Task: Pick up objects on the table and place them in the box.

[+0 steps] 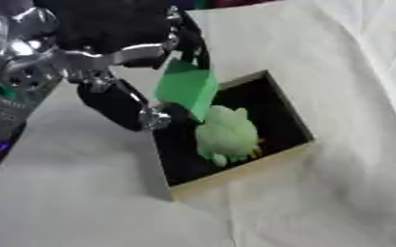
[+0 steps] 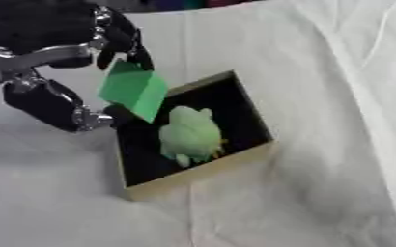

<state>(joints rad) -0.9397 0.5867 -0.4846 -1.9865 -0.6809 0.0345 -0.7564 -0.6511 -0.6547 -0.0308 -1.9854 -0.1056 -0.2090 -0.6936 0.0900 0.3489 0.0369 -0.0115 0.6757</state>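
1. The left hand [image 2: 62,72] comes in from the upper left and hangs over the far-left corner of the box [image 2: 203,172]. Its fingers and thumb are curled round a green block [image 2: 134,90], pinching it from above and below.
2. The block is in the air, tilted, its lower corner over the box's inside, beside the toy. It isn't touching the floor of the box as far as I can tell.
3. The box is shallow, dark inside with a tan rim, and sits on a white cloth [image 2: 319,120] that covers the table.
4. A pale green toy [image 1: 227,135], lumpy, maybe a frog or turtle, already lies inside, towards the middle.
5. The block looks stiff and light, with flat faces and sharp edges, probably foam or plastic. Opposite flat faces are the place to hold it, as the hand does; a hold across an edge would likely let it twist.
6. The smooth faces may be a bit slippery, and the tilt suggests it could swing on release.
7. There's free floor left of the toy, so a drop there should land clean.
8. I see no right hand.
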